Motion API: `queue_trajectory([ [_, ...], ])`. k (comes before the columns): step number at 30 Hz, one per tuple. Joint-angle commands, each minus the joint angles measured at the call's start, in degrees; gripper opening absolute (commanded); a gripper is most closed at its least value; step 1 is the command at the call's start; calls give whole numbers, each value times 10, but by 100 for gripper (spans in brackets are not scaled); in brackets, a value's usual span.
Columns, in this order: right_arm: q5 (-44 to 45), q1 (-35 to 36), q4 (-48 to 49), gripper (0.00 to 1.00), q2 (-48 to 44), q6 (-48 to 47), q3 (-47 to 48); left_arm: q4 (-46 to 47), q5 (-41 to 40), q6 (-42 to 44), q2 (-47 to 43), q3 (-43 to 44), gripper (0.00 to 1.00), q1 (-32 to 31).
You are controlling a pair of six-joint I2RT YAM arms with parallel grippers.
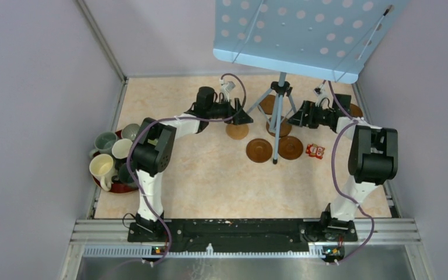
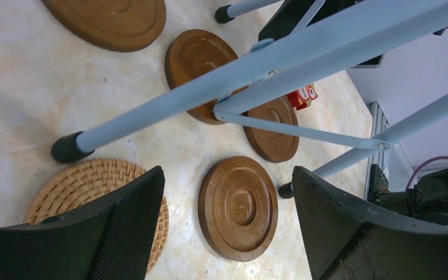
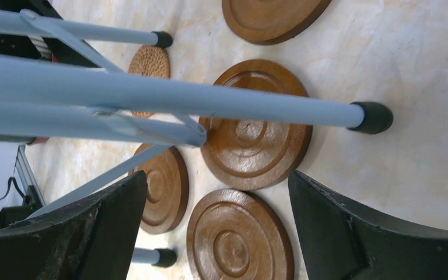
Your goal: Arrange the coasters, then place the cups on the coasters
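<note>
Several brown coasters [image 1: 259, 150] and one tan woven coaster [image 1: 237, 130] lie around the feet of a tripod. My left gripper [image 1: 246, 118] hovers open over them. In the left wrist view a brown coaster [image 2: 239, 207] lies flat between the spread fingers of the left gripper [image 2: 227, 173], with the woven coaster [image 2: 87, 195] beside it. My right gripper [image 1: 294, 115] faces it, also open. In the right wrist view the right gripper [image 3: 219, 175] is above another brown coaster [image 3: 239, 240]. The cups [image 1: 102, 167] stand far left. Neither gripper holds anything.
A blue perforated stand [image 1: 303, 35] on a tripod [image 1: 279, 99] rises mid-table; its legs [image 2: 210, 93] cross above the coasters. The cups share a dark red tray [image 1: 96, 179]. A small red item [image 1: 315, 151] lies right of the coasters. Another coaster [image 1: 354, 109] lies behind the right arm.
</note>
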Motion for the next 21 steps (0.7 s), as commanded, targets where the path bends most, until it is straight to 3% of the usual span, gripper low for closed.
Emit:
queue_trajectory([
  [1, -13, 5, 75, 88, 29, 33, 40, 59, 3, -18, 35, 47, 84, -14],
  [8, -17, 7, 92, 86, 63, 48, 62, 61, -10, -25, 86, 114, 81, -29],
  [21, -8, 15, 96, 85, 126, 67, 137, 25, -45, -22, 150, 215, 83, -16],
])
